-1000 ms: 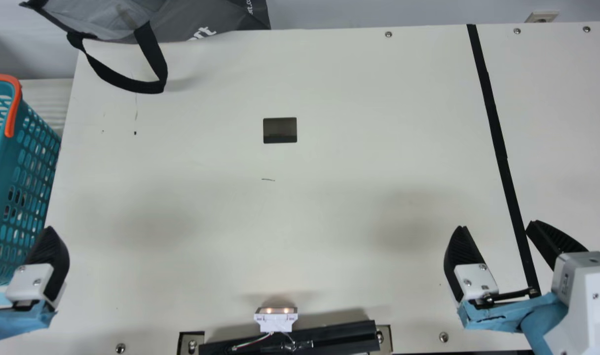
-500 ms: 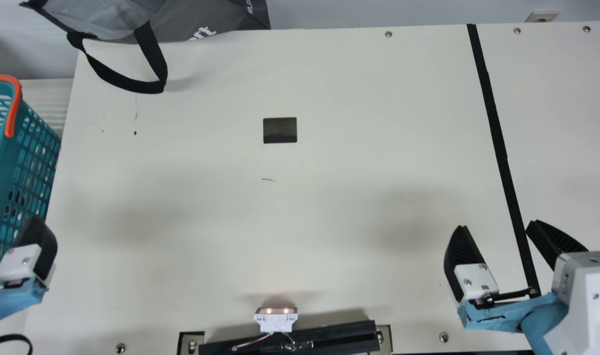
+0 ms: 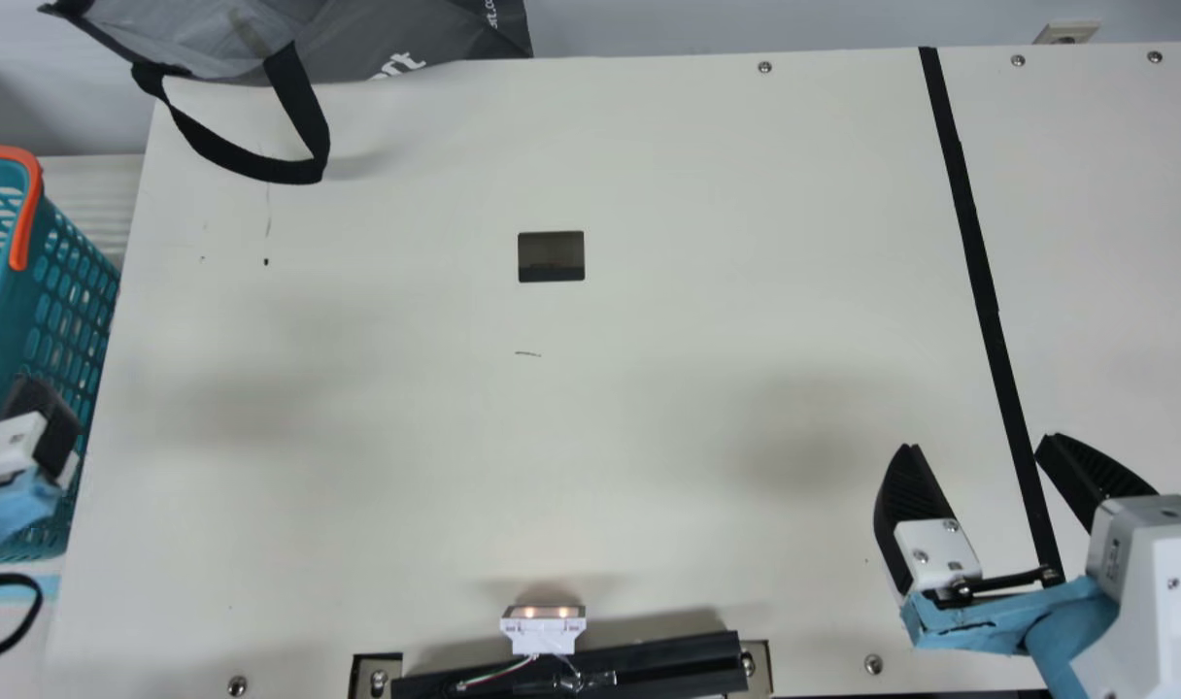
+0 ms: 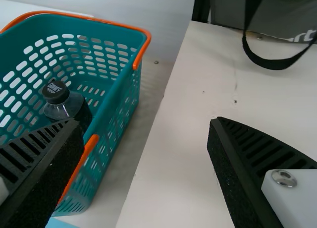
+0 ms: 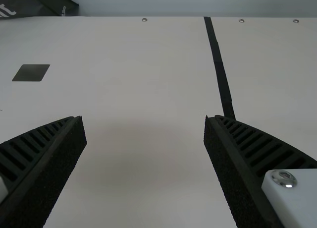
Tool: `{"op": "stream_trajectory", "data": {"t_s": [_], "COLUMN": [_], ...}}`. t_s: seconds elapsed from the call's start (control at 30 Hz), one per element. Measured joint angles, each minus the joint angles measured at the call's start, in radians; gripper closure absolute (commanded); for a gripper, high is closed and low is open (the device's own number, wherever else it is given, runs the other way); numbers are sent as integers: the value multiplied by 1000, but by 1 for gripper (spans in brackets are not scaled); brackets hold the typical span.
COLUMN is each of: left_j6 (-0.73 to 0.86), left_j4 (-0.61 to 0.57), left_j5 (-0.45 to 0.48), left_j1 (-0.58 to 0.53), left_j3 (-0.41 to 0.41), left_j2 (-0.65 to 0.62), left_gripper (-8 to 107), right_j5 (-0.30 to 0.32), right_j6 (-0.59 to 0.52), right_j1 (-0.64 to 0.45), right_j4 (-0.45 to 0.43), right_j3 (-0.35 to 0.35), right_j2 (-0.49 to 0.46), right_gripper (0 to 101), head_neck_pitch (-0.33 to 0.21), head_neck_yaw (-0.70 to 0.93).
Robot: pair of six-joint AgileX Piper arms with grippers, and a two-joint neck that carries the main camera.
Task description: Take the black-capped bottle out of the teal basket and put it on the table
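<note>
A: Item one?

B: Black-capped bottle [image 4: 69, 109], dark-bodied, clear at the shoulder. Location: inside the teal basket [image 4: 121, 109], near the wall on the counter side. Lower part hidden; exact lean cannot be told.

A: Item two, the container?

B: Perforated walls, orange handle [image 4: 81, 161] along the near rim. Placed just beside the counter [image 4: 171, 158].

A: Grippers?

B: Left gripper [image 4: 146, 121]: fingers spread wide, nothing between them, one overlapping the bottle and handle in its wrist view. Right gripper [image 5: 144, 118]: open, empty, above the counter; not needed, I judge.

A: Step in hand, and method?

B: By my reading, the approach. Carry the left gripper sideways over the basket until the cap sits midway between the fingers. Stay above the rim meanwhile; the handle could snag a low finger. Then descend steeply, one finger passing between bottle and wall, and close on the body below the cap.

A: Afterwards?

B: Lift straight, base well clear of the rim, before crossing to the counter. Smooth plastic may slip under a shallow grip.
</note>
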Motion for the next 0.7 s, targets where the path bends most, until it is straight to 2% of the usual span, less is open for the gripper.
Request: {"op": "stream_trajectory", "data": {"t_s": [0.33, 0.7], "left_j6": [86, 207], "left_j4": [-69, -181], "left_j5": [-124, -197], "left_j1": [132, 232], "left_j3": [-26, -80], "left_j2": [176, 338], "left_gripper": [-8, -8], "right_j5": [0, 1], "right_j6": [0, 0], "right_j1": [0, 0], "right_j4": [0, 0], "right_j3": [0, 0], "right_j2": [0, 0], "right_gripper": [10, 10], "head_neck_pitch": [0, 0], "head_neck_yaw": [0, 0]}}
